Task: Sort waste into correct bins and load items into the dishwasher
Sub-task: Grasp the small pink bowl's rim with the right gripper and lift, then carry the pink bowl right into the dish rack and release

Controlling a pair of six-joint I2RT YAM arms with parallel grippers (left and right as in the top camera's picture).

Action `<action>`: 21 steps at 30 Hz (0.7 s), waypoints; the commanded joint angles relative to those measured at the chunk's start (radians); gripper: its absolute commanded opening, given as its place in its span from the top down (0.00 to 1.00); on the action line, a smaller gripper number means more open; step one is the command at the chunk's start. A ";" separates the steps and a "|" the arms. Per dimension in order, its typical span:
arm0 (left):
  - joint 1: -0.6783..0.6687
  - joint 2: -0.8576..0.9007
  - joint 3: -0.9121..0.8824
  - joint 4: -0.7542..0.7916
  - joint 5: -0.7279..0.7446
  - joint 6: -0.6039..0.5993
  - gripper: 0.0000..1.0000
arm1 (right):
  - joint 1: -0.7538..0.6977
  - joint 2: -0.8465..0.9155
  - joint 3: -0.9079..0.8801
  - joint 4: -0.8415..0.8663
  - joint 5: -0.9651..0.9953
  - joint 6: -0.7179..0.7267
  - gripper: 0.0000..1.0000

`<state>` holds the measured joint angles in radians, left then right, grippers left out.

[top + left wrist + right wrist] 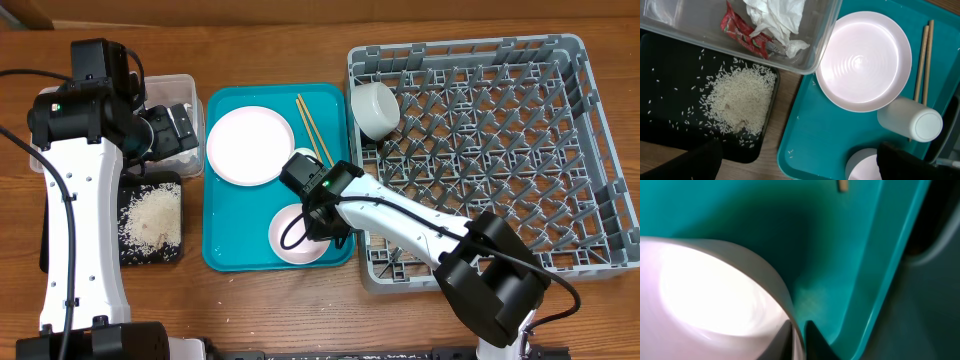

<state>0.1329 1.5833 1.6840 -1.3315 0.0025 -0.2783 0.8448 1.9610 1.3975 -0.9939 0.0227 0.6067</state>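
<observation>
My right gripper [316, 216] [800, 342] is shut on the rim of the white bowl [292, 240] [705, 290], one finger inside and one outside. The bowl rests in the teal tray [225, 250]. The white plate [250, 145] [865, 60], two chopsticks [312, 130] [922, 60] and small white cup [912, 120] lie in that tray too. My left gripper [180, 125] [800, 165] is open and empty above the tub's edge. The clear tub [180, 90] holds the napkin [775, 17] and red wrapper [742, 32]. Rice [152, 215] [740, 97] lies on the black tray [135, 255].
The grey dish rack [600, 150] stands at the right, with a pale grey bowl [375, 108] on its side in the far left corner. A few rice grains [790, 151] lie on the teal tray's near edge. Bare wood runs between the black tray and the teal tray.
</observation>
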 commanded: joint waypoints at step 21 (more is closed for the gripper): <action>0.004 -0.002 0.011 0.001 -0.010 0.009 0.00 | -0.049 -0.278 0.449 -0.604 0.638 -0.017 0.96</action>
<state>0.1329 1.5833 1.6840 -1.3315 0.0025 -0.2783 0.8043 1.7393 1.8252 -1.5162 0.2604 0.5632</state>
